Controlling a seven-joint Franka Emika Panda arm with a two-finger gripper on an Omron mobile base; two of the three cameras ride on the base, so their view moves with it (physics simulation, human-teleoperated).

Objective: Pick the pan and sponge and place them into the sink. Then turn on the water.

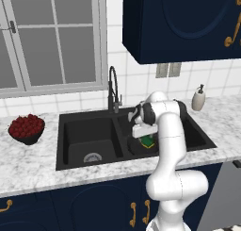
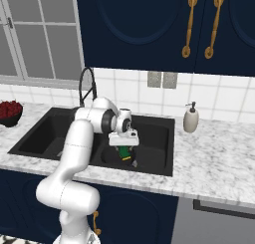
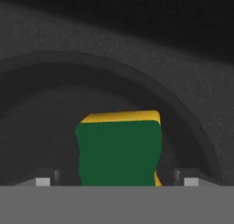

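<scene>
The white arm's two-finger gripper (image 2: 126,157) points down into the right basin of the matte black double sink (image 1: 89,119); its fingers stand spread, one on each side of the yellow sponge with a green scrub face (image 3: 119,150); the sponge sits over the round black pan (image 3: 183,104), whose rim arcs from nine to three o'clock.

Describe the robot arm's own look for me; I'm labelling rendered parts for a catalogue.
The arm is glossy white, built of fat rounded tube segments with bulbous elbows. Dark grey bands ring the joints, clearest at the wrist. The gripper has a white boxy body carrying dark jaws with small pale pads in the hand view. No cables or markings show.
</scene>
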